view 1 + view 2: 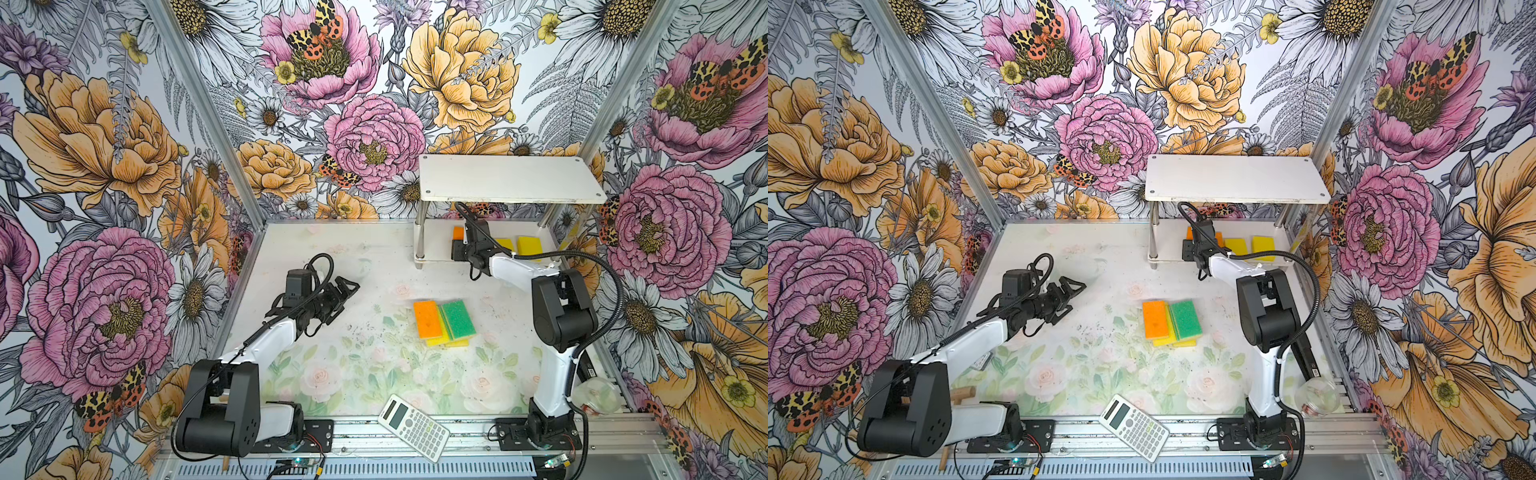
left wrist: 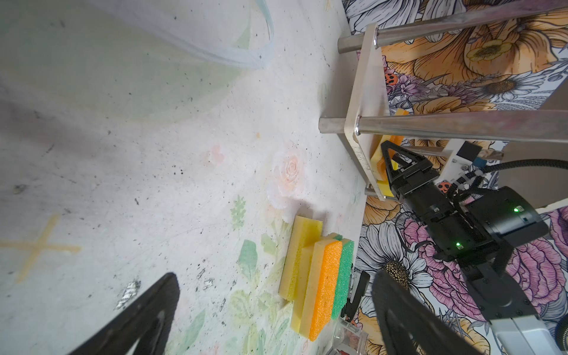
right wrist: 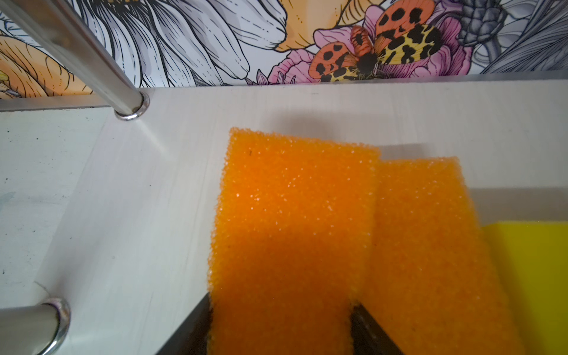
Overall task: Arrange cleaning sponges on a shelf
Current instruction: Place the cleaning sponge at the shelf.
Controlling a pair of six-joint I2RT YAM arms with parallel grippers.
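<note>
Orange cleaning sponge, flat on the lower board of the shelf, lodged between the two black fingers of the right gripper, the gripper itself set in under the upper board. Fingers close along both long sides of the foam; impossible to tell from the wrist view whether pressing it or standing just clear. Second orange sponge just beside that gripper, touching the first along one long edge. Yellow sponge one place farther out from the gripper on the same side. In a top view, a further yellow sponge beyond that, all on the same lower board, among the shiny metal posts.

Left gripper over the table, well apart from the shelf, fingers spread wide. Ahead of it and well apart from those fingers, a loose pile: orange-topped sponge and green-topped sponge side by side, resting on yellow base sponges. White calculator behind both grippers, tilted, at the table's near edge between the two arm bases.
</note>
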